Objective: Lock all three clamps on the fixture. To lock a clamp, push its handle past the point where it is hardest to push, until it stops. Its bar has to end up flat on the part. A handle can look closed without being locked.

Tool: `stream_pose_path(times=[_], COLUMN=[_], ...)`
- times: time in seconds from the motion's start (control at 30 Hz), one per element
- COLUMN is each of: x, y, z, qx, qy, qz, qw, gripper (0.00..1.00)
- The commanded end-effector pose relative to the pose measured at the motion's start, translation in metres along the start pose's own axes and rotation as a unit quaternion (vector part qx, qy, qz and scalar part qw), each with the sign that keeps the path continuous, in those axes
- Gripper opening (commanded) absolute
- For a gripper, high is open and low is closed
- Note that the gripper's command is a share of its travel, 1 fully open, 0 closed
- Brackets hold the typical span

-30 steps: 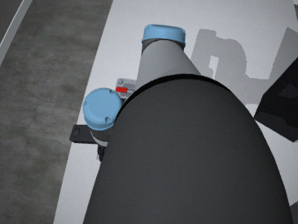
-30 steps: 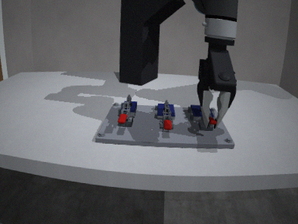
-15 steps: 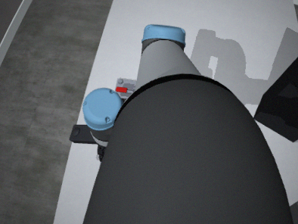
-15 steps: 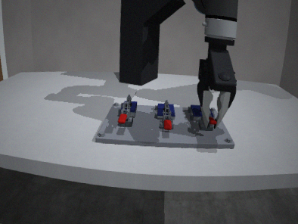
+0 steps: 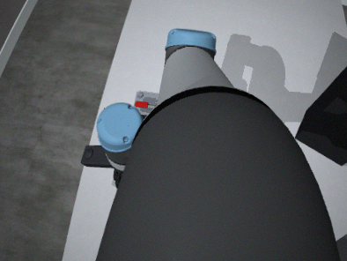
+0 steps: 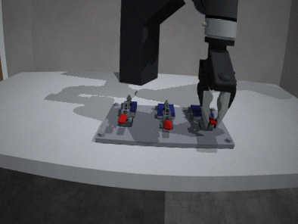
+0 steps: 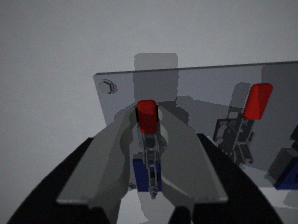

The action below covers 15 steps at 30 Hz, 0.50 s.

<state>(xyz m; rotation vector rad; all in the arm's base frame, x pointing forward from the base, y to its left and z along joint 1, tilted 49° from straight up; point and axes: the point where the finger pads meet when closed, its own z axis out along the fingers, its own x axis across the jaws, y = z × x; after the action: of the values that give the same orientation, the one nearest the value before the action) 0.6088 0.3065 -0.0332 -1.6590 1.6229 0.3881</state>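
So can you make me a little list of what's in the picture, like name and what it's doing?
plate: grey fixture plate lying on the white table
clamps: three in a row, each with a red handle and a blue block
tool: tool shut on the right clamp's red handle
middle clamp handle: red, untouched
left clamp handle: red, untouched
locked or not: cannot tell

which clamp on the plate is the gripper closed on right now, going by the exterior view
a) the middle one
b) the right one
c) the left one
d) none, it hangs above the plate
b: in the exterior view the gripper is down at the right clamp's red handle, and the wrist view shows that handle pinched between the fingers, near the fixture plate's end.
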Motion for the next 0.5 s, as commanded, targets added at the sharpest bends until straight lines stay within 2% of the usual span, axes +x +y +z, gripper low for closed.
stream_pose_path(times=[0.0, 0.2, 0.23, 0.47], x=[-0.0001, -0.0001, 0.0000, 0.0000], y=[0.0029, 0.0029, -0.0005, -0.0005], z=[0.0031, 0.0031, -0.0002, -0.0002], qx=[-0.003, -0.003, 0.001, 0.001], qy=[0.000, 0.000, 0.000, 0.000], qz=[0.001, 0.001, 0.000, 0.000], qw=[1.000, 1.000, 1.000, 1.000], gripper=[0.00, 0.00, 0.58, 0.58])
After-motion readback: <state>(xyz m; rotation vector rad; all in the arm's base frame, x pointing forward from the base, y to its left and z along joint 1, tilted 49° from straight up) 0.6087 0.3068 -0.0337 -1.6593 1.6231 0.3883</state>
